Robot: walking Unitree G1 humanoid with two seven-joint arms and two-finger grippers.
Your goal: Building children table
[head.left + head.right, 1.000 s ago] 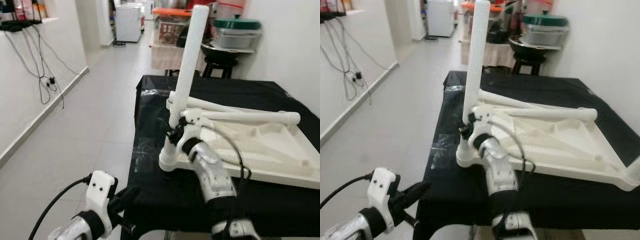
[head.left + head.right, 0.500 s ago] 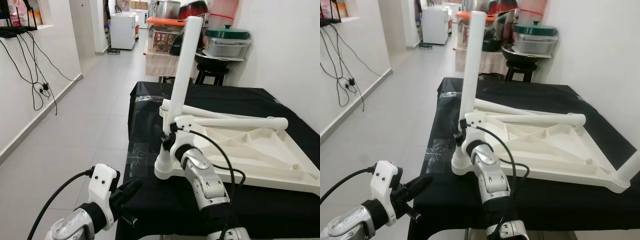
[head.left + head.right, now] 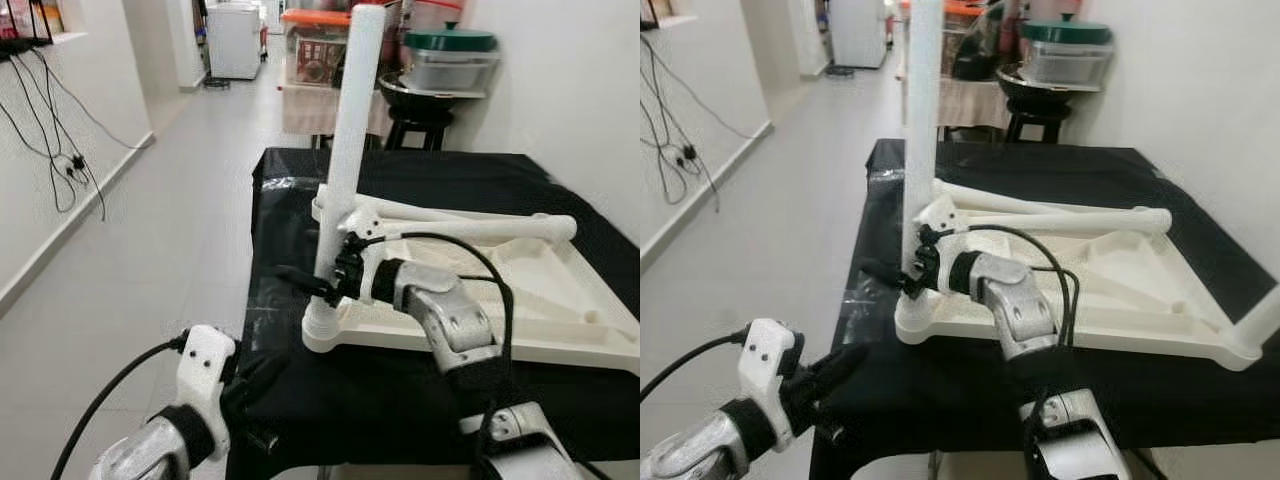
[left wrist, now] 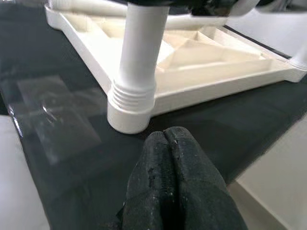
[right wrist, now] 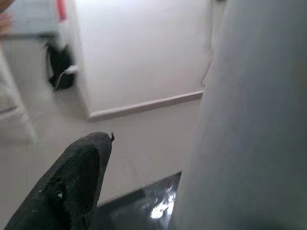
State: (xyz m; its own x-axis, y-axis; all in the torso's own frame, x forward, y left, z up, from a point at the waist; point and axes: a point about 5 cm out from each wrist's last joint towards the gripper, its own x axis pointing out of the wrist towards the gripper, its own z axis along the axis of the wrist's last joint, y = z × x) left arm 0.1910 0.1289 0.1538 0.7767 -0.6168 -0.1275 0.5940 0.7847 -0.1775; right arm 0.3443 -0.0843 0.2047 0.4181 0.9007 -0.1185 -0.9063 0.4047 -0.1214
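Table top: a white plastic children's table top [image 3: 520,290] lies upside down, ribbed underside up, on a work surface draped in black cloth [image 3: 400,390].
Upright leg: a white tube leg [image 3: 342,150] stands in the corner socket [image 3: 322,330] nearest the robot's left, leaning slightly; the socket's ribbed collar shows up close in the left wrist view [image 4: 132,103].
Loose legs: two more white legs [image 3: 470,225] lie flat across the far part of the underside.
Right gripper: the right gripper [image 3: 318,285] is at the lower part of the upright leg, with one black finger [image 3: 300,277] reaching past the leg on its left side (the other finger is hidden, so I cannot tell whether the leg is clamped); in the right wrist view one finger [image 5: 72,182] is seen beside the pale leg [image 5: 249,120].
Left gripper: the left gripper [image 4: 172,187] hangs low at the near left corner of the cloth, its fingers pressed together on nothing, just short of the socket.
Edges: the socket corner sits near the cloth's left edge.
Open room: a wide tiled floor [image 3: 160,230] runs along the left to a white wall [image 3: 60,150] with dangling cables [image 3: 55,160]; at the far end stand a stool [image 3: 425,125] and stacked containers [image 3: 450,60].
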